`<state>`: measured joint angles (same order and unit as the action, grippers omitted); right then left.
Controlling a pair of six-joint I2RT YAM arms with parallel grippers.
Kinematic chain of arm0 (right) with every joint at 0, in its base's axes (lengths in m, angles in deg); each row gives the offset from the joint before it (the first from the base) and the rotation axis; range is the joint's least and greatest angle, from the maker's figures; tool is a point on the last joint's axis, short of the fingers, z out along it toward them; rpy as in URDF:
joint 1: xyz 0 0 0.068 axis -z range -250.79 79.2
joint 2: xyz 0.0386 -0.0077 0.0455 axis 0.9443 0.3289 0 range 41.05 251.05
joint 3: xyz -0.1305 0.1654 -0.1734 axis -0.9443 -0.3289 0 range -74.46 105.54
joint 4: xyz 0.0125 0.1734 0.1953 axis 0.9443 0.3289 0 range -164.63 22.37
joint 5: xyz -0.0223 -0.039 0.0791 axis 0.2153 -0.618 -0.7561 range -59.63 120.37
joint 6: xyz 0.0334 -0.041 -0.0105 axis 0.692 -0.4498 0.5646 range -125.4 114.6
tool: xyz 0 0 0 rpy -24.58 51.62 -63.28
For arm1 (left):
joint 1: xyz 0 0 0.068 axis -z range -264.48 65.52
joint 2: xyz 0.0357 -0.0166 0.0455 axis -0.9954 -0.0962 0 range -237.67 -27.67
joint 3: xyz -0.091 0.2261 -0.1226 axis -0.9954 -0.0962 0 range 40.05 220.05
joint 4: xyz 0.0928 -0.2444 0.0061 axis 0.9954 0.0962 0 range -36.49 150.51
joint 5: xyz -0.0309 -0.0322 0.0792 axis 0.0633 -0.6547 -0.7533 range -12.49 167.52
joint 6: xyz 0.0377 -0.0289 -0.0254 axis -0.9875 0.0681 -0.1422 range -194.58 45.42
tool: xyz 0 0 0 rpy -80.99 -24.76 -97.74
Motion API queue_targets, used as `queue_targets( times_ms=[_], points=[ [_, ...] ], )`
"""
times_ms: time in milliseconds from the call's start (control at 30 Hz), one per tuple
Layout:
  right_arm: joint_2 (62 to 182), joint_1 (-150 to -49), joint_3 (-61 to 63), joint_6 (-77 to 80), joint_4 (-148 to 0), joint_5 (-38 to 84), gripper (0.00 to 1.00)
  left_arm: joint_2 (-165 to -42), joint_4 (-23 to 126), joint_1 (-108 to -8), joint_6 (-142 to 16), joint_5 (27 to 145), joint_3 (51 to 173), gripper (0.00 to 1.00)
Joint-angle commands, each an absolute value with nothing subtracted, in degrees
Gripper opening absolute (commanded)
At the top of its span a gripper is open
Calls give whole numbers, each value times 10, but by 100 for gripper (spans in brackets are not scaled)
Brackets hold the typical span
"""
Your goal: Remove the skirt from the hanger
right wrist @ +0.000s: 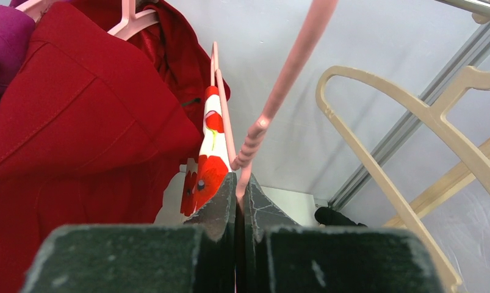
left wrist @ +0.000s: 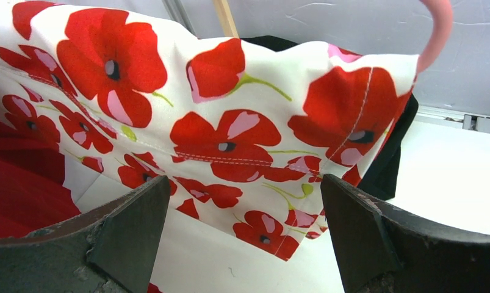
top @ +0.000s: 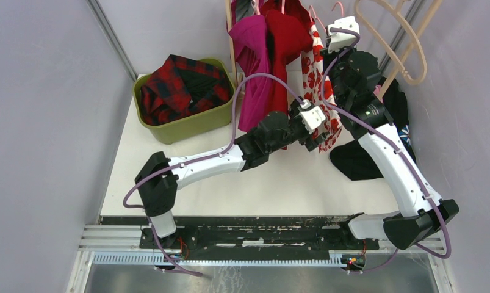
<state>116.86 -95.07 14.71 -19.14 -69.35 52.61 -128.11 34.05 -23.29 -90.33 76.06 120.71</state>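
The skirt (top: 316,73), white with red poppies, hangs from a pink hanger (right wrist: 279,91) at the back of the table. My right gripper (right wrist: 240,186) is shut on the hanger just below its twisted neck, right beside the skirt's top edge (right wrist: 208,159). In the top view that gripper (top: 340,44) sits high beside the skirt. My left gripper (left wrist: 243,181) is open, its fingers level with the skirt's lower hem (left wrist: 230,134) and wide apart; the cloth hangs just beyond them, untouched. The pink hanger's curve (left wrist: 437,30) shows at the top right of the left wrist view.
A green bin (top: 187,131) with a red plaid garment (top: 184,91) stands at the back left. Magenta (top: 254,67) and red (top: 285,36) garments hang left of the skirt. Black cloth (top: 358,159) lies on the right; beige hangers (top: 407,43) hang behind.
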Motion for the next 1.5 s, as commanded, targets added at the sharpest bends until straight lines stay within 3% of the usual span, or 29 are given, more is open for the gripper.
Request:
queue_targets(
  times_ms=[0, 867, 1267, 1467],
  points=[
    [1165, -956, 179, -191, -747, 513, 1, -1298, 308, -234, -901, 754, 1253, 99],
    [1173, -958, 163, -193, -762, 518, 1, -1266, 335, -223, -847, 787, 1227, 99],
    [1176, -958, 172, -190, -763, 507, 0, -1311, 337, -245, -881, 664, 1251, 99],
    [1176, -959, 176, -186, -758, 496, 0, -1344, 353, -289, -863, 686, 1286, 100]
  ],
)
